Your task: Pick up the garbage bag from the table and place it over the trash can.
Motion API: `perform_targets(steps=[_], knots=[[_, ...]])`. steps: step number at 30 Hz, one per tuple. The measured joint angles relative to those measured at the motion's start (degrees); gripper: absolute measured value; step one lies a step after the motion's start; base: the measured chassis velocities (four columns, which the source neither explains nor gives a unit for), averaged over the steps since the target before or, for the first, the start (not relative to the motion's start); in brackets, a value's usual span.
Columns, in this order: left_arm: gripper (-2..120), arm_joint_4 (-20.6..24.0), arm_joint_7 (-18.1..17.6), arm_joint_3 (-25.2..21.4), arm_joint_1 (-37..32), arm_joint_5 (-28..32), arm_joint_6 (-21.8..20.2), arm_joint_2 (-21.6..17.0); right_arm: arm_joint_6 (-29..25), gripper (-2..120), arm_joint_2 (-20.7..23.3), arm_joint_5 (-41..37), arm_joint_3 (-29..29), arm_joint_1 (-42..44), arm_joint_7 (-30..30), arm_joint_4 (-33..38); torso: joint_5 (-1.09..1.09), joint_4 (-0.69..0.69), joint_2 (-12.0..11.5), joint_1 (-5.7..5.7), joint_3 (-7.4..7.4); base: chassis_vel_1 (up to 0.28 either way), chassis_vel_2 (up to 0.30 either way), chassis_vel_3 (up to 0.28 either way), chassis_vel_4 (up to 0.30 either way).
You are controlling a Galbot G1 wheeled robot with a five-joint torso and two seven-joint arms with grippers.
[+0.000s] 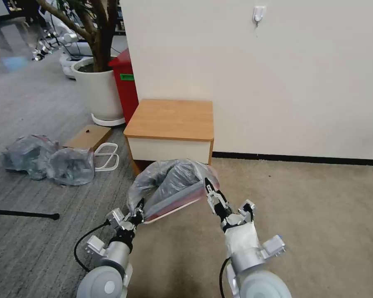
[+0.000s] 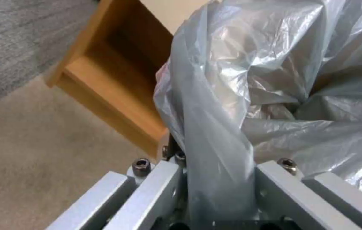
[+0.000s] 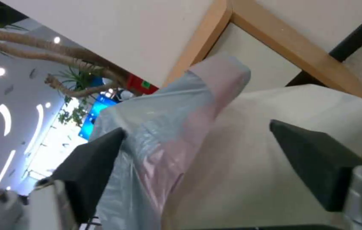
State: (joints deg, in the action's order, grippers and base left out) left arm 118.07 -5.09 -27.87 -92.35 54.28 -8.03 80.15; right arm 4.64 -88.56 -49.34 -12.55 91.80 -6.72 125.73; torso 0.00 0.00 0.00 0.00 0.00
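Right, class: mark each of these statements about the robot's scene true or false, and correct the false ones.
1. The garbage bag lies flat on the table top. False: the garbage bag is draped over the trash can, which the left gripper holds up in front of the table.
2. The right gripper is open. True: the right gripper has its fingers apart at the bag's edge.
3. Two bulging grey bags lie on the floor on the robot's left. True: the grey bags.
4. The red bin stands to the right of the table. False: the red bin is to its left, beside the white planter.
5. The garbage bag has a pink rim band. True: the rim band.
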Motion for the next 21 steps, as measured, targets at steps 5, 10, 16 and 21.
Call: perform_targets(steps=[5, 10, 16, 21], knots=[[2, 0.1, 0.1, 0.0, -0.4, -0.2, -0.1, 0.1, 0.0, 80, -0.4, -0.2, -0.2, -1.0, 0.1, -0.2, 0.00, 0.00, 0.0, 0.00, 0.00, 0.000, 0.000, 0.000, 0.000], [2, 0.1, 0.1, 0.2, -0.6, -0.4, -0.1, 0.3, 0.0, 68, -0.9, -0.2, -0.2, -1.4, 0.2, -0.4, 0.00, 0.00, 0.0, 0.00, 0.00, 0.000, 0.000, 0.000, 0.000], [2, 0.1, 0.2, 0.3, -0.7, -0.6, -0.1, 0.5, -0.1, 51, -1.1, -0.1, -0.3, -1.6, 0.4, -0.7, 0.00, 0.00, 0.0, 0.00, 0.00, 0.000, 0.000, 0.000, 0.000], [2, 0.0, 0.2, 0.3, -0.8, -0.6, -0.1, 0.6, -0.2, 30, -1.3, 0.0, -0.4, -1.7, 0.5, -0.9, 0.00, 0.00, 0.0, 0.00, 0.00, 0.000, 0.000, 0.000, 0.000]])
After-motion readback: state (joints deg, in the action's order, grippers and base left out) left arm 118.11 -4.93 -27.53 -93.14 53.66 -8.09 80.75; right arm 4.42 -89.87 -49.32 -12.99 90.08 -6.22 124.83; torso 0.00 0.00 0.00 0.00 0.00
